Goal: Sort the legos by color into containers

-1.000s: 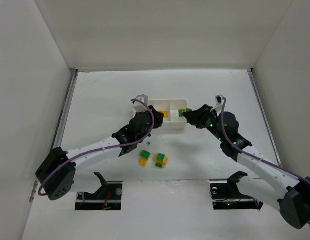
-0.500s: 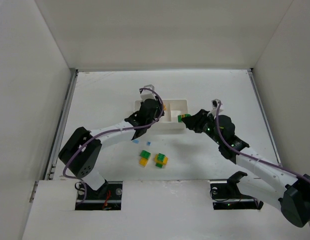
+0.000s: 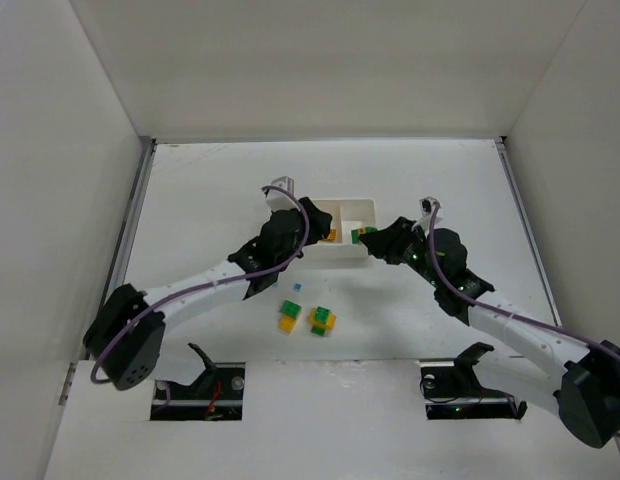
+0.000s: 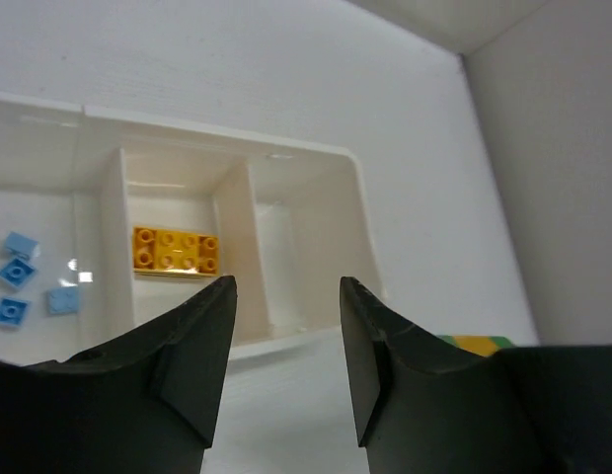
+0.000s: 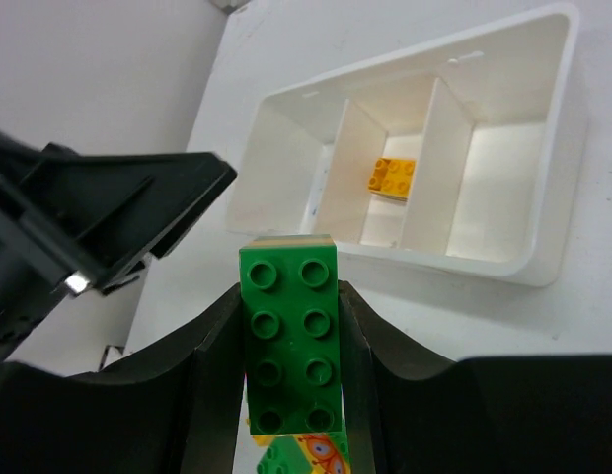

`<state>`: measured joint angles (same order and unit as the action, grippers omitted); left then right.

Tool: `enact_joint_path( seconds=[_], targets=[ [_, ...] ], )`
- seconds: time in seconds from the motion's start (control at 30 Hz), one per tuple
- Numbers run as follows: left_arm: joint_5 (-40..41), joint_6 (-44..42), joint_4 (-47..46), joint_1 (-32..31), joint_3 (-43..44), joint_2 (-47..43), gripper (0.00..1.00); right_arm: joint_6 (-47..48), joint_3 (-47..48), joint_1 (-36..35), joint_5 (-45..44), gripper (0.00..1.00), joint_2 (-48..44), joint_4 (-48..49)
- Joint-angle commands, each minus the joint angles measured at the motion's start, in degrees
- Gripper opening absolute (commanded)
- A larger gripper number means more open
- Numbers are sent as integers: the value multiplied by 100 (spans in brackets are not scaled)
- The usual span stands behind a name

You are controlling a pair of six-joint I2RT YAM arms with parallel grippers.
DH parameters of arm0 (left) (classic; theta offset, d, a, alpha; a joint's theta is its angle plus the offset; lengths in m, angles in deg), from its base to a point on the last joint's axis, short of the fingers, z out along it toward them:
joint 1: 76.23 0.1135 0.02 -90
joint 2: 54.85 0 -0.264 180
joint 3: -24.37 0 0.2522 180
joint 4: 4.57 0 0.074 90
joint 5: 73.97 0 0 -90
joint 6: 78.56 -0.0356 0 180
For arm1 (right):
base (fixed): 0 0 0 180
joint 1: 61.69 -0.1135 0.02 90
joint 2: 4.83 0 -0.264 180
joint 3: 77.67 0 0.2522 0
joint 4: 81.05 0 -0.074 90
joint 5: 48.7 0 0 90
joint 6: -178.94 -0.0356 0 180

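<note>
The white tray (image 3: pixel 352 210) has three compartments. In the left wrist view the tray's (image 4: pixel 304 158) left compartment holds several light blue bricks (image 4: pixel 18 272), the middle one holds a yellow brick (image 4: pixel 175 251), and the right one is bare. My left gripper (image 4: pixel 286 296) is open and empty, just in front of the tray (image 3: pixel 298 222). My right gripper (image 5: pixel 289 326) is shut on a green brick (image 5: pixel 288 336) that has a yellow layer beneath. It holds the brick (image 3: pixel 362 235) at the tray's front right edge.
Two green-and-yellow brick stacks (image 3: pixel 289 315) (image 3: pixel 322 320) and a tiny blue brick (image 3: pixel 297 287) lie on the white table in front of the tray. The left arm (image 5: pixel 99 227) shows beside the tray in the right wrist view. White walls enclose the table.
My left gripper reached over the tray, then drew back slightly toward its front. My right gripper with the green brick sank a little, staying at the tray's front right edge.
</note>
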<state>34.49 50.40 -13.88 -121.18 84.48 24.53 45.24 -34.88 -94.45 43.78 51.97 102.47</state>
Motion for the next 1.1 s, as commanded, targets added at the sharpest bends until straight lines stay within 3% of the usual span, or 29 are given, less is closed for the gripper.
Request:
enact_joint_path(
  seconds=[0.0, 0.2, 0.47, 0.83, 1.07],
  targets=[
    [-289, 1006, -610, -80, -476, -703, 44, -375, 216, -25, 331, 24, 42, 846],
    [-922, 2211, -1681, 26, -1101, -985, 51, -1113, 243, 107, 797, 24, 235, 1602],
    [-1301, 2924, -2649, 17, -1374, -748, 52, -1737, 199, 116, 921, 24, 665, 2437],
    [-1081, 3021, -3484, -123, -1787, -845, 50, -2177, 23, 230, 930, 24, 860, 2939],
    [-1055, 2959, -3968, -229, -1673, -432, 50, -2362, 23, 256, 1193, 25, 1026, 3080]
  ],
)
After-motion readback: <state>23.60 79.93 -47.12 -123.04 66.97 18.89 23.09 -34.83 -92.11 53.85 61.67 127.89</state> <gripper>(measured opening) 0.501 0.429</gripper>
